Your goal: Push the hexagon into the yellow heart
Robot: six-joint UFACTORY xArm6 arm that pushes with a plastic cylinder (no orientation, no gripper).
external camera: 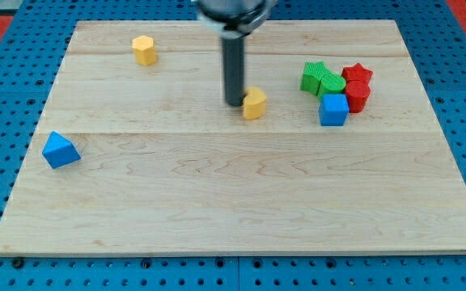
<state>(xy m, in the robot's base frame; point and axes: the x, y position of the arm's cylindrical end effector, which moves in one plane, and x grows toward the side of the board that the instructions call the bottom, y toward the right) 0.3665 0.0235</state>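
A yellow hexagon block [144,49] sits near the view's top left of the wooden board [217,202]. A yellow heart block [255,103] sits just right of the board's middle, in the upper half. My tip [233,103] rests on the board right beside the heart's left side, touching or nearly touching it. The hexagon lies well to the upper left of my tip, far apart from the heart.
A cluster at the view's upper right holds a green star [314,75], a green round block [331,83], a red star [357,74], a red block [357,95] and a blue cube [333,109]. A blue triangle [60,150] sits near the left edge.
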